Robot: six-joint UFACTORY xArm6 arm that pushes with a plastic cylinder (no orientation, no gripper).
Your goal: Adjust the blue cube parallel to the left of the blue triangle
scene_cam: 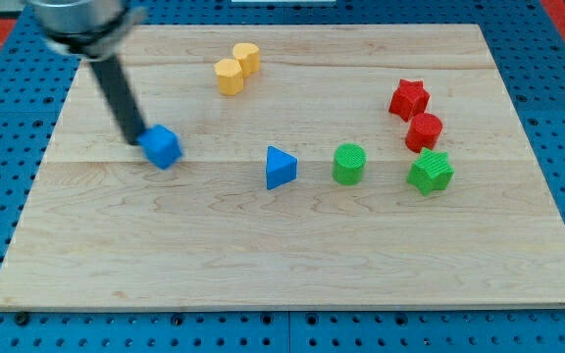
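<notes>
The blue cube (pixel 163 147) lies on the wooden board (pixel 282 245) at the view's left, turned so a corner points down. The blue triangle (pixel 280 168) lies near the middle, to the cube's right and slightly lower. My tip (pixel 136 140) is at the cube's upper left edge, touching it or nearly so. The dark rod slants up to the view's top left.
Two yellow blocks (pixel 236 68) sit together near the top centre. A green cylinder (pixel 349 164) lies right of the triangle. A red star (pixel 409 99), a red cylinder (pixel 424 131) and a green star (pixel 431 173) cluster at the right. Blue pegboard surrounds the board.
</notes>
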